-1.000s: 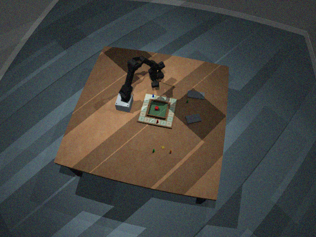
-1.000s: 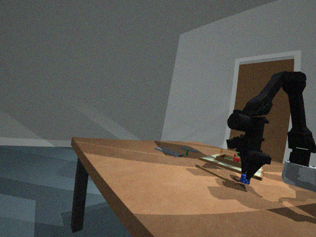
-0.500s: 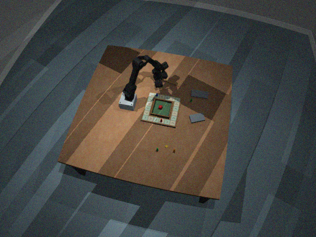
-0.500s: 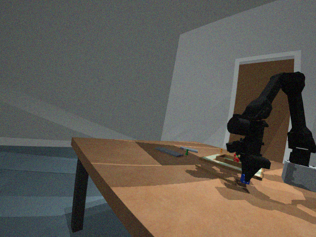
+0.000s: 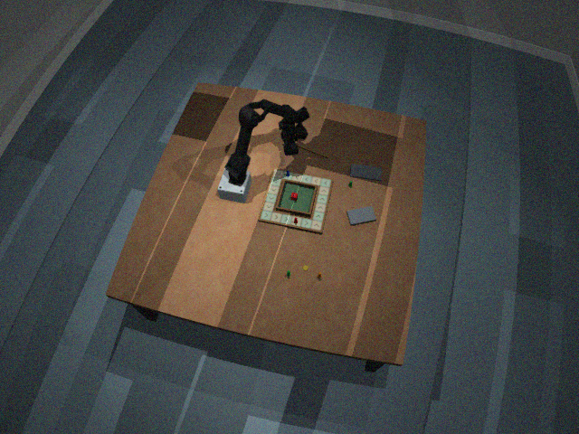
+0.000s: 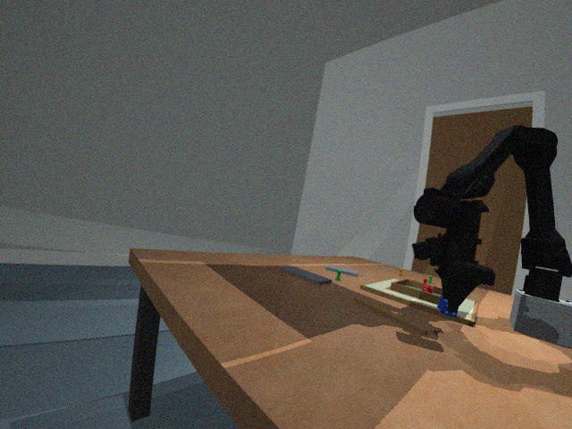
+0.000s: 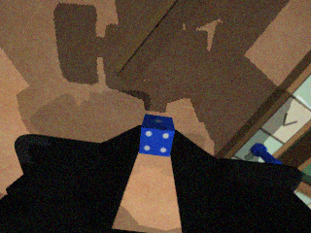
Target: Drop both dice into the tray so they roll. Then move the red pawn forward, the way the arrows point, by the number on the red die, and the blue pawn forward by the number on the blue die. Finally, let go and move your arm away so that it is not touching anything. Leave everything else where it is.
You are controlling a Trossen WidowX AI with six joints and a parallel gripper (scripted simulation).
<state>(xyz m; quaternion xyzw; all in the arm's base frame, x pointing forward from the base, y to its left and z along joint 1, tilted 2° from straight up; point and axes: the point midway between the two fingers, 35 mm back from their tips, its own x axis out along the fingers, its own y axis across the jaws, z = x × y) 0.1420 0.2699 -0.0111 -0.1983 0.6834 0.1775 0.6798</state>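
Note:
My gripper is shut on the blue die, just above the table beside the board. A face with four pips shows in the wrist view. The red die lies in the green-floored tray; its number is too small to read. The blue pawn stands on the board's near-arm edge row, close to my right finger in the wrist view. The red pawn stands on the opposite row of the board.
A thin stick lies near the gripper. Two grey slabs and a green pawn are beyond the board. Another green pawn, a yellow disc and an orange pawn are farther off.

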